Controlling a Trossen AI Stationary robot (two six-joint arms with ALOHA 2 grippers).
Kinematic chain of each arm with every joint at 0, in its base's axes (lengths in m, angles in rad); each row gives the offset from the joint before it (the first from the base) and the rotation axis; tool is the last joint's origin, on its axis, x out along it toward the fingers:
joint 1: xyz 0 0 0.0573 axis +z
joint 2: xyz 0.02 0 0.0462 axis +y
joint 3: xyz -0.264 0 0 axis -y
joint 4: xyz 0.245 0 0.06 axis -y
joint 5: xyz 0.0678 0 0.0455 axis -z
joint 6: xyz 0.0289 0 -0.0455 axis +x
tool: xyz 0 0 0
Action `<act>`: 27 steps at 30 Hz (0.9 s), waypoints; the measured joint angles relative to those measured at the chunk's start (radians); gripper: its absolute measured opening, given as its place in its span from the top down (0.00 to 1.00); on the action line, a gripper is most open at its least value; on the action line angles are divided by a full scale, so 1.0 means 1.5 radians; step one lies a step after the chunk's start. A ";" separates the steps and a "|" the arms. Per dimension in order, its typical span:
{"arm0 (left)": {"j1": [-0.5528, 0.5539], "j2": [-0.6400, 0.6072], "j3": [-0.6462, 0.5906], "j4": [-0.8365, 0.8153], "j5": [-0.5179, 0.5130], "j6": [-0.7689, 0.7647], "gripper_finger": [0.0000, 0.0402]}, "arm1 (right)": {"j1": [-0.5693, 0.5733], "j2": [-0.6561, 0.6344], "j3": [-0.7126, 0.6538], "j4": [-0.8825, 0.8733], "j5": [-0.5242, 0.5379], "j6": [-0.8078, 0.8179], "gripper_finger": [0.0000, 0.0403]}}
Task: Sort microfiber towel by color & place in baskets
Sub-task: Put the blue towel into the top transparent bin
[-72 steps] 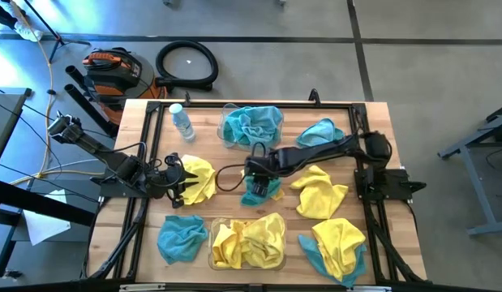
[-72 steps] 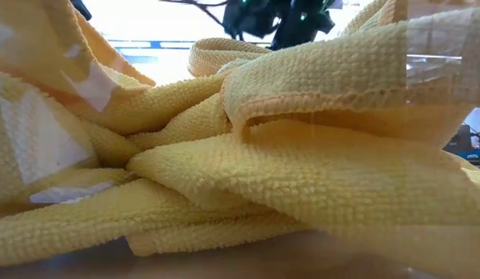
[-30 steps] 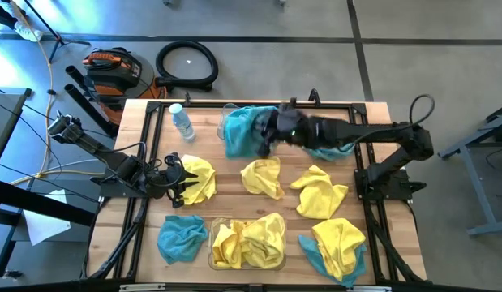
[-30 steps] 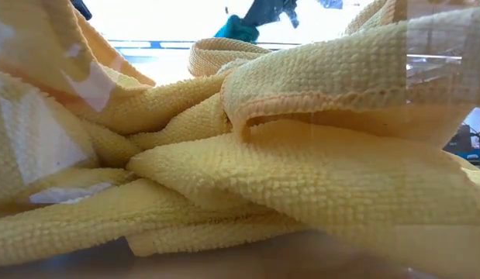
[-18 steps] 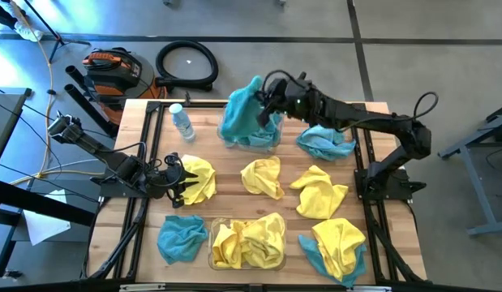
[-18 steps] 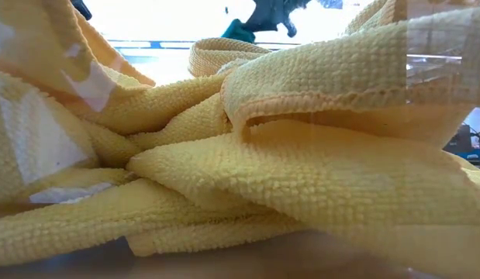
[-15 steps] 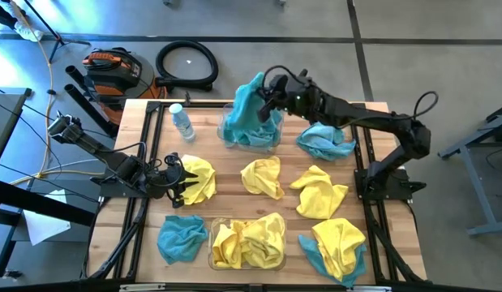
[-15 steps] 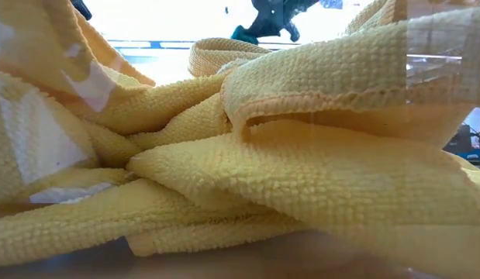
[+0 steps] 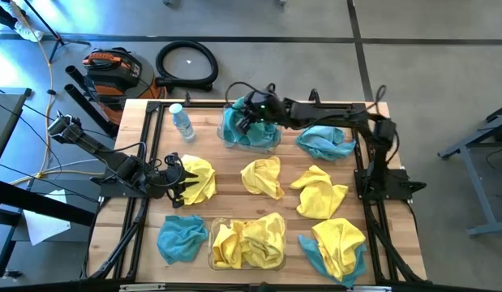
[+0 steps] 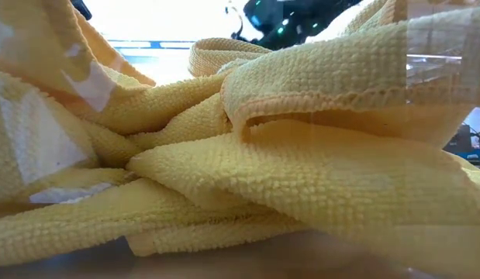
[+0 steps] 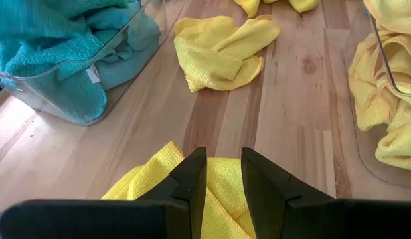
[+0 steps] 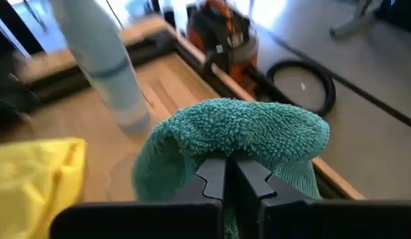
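My right gripper [image 9: 249, 113] is shut on a teal towel [image 12: 235, 136] over the far clear basket [image 9: 228, 139], which holds a heap of teal towels [image 9: 255, 134]. The near basket [image 9: 210, 243] holds yellow towels [image 9: 251, 242], which fill the low view [image 10: 240, 170]. My left gripper [image 11: 224, 174] stays at the table's left, open by a narrow gap, just above a loose yellow towel [image 9: 199, 178]. I cannot tell if it touches that towel. My right gripper pinches a bunched fold of the teal towel [image 12: 240, 143] between its two fingers. The cloth bulges up over the fingertips [image 12: 213, 171] and hides the place of contact. The arm reaches in from the table's right, over the far basket.
A small water bottle [image 9: 182, 122] stands left of the far basket. Loose on the table lie yellow towels [image 9: 263, 177] [image 9: 319, 191], teal towels [image 9: 323, 139] [image 9: 182, 239], and a yellow-and-teal heap [image 9: 340, 247]. A vacuum [image 9: 113, 69] and hose [image 9: 186, 63] lie on the floor beyond.
My right gripper, shut on the teal towel, has gone toward the table's far left over the far basket and then down. The towel hung high above the basket half a second ago and now hangs lower, still held up over the teal heap.
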 joint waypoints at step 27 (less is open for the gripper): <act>0.000 0.000 0.000 0.000 0.000 0.000 0.80 | -0.017 0.418 0.481 -0.446 -0.075 -0.006 0.99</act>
